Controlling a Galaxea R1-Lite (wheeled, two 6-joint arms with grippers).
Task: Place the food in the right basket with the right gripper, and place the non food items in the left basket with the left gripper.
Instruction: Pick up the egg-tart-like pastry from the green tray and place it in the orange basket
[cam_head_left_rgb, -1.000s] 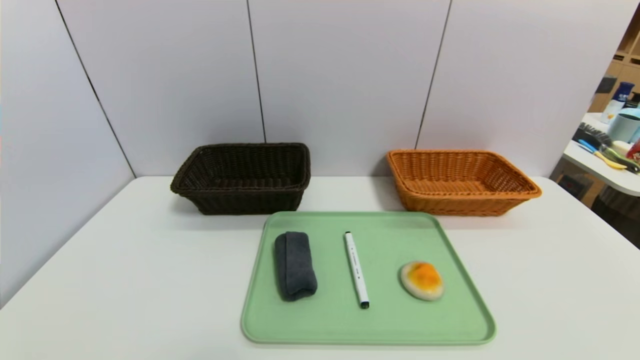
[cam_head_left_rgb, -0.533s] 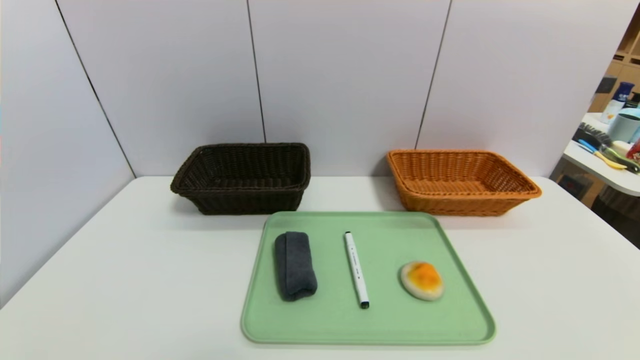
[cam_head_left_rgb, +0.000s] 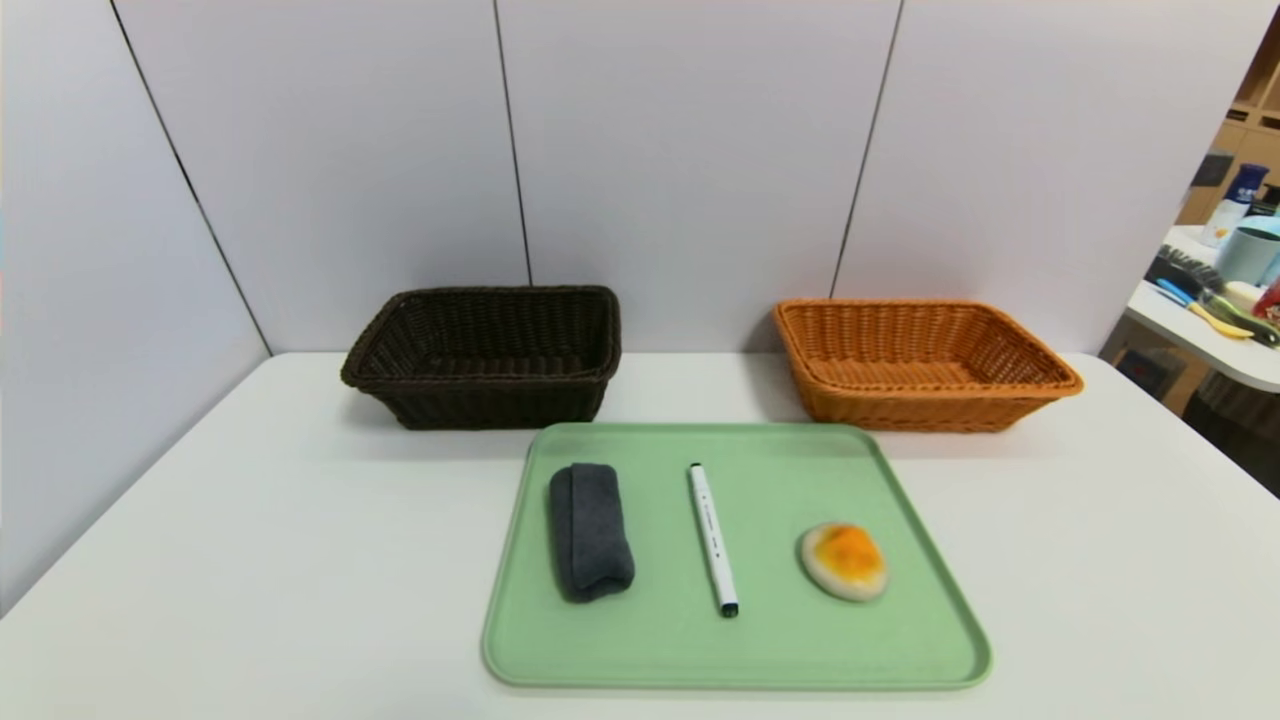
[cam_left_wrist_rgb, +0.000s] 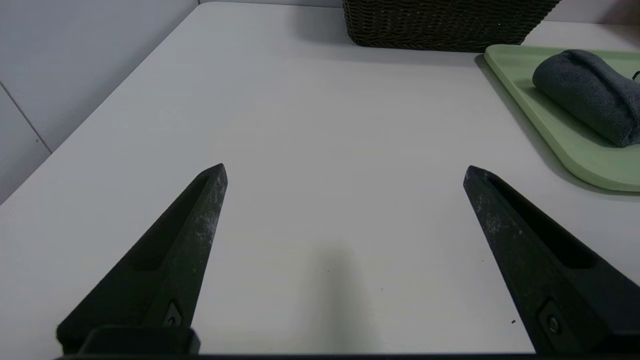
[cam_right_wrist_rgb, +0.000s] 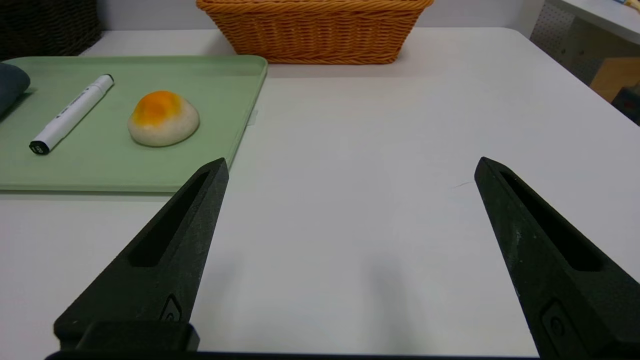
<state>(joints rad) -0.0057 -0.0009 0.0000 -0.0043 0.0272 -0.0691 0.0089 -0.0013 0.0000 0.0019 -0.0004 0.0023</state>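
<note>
- My right pincer (cam_right_wrist_rgb: 353, 160) is released, jaws wide with only air between them, over the near right part of the counter (cam_head_left_rgb: 1080, 560); my left pincer (cam_left_wrist_rgb: 345, 167) is just as wide and unladen, towards the near left corner.
- Nothing has shifted in the last moment: no item has left the tray, so I judge the sorting still to be begun.
- Beside my right pincer's side of the work, the egg-like food (cam_head_left_rgb: 845, 561) lies on the tray's right half: a smooth, pale, rounded dome with a glossy orange patch (rather like a soft yolk). I'd expect a low, gentle squeeze to suit it, as it could slip.
- The marker (cam_head_left_rgb: 713, 540) lies mid-tray, a slim white cylinder with black ends; it might roll if nudged.
- The dark grey towel (cam_head_left_rgb: 591, 532), rolled and fuzzy, lies on the tray's left half and should yield softly.
- Under them, the flat green tray (cam_head_left_rgb: 740, 684) has rounded corners and a thin raised lip, towards the counter's near edge.
- By the far edge stand two woven, flared baskets: the dark brown basket (cam_head_left_rgb: 490, 405) towards the far left corner for towel and marker, the orange-brown basket (cam_head_left_rgb: 925, 410) towards the far right corner for the food.
</note>
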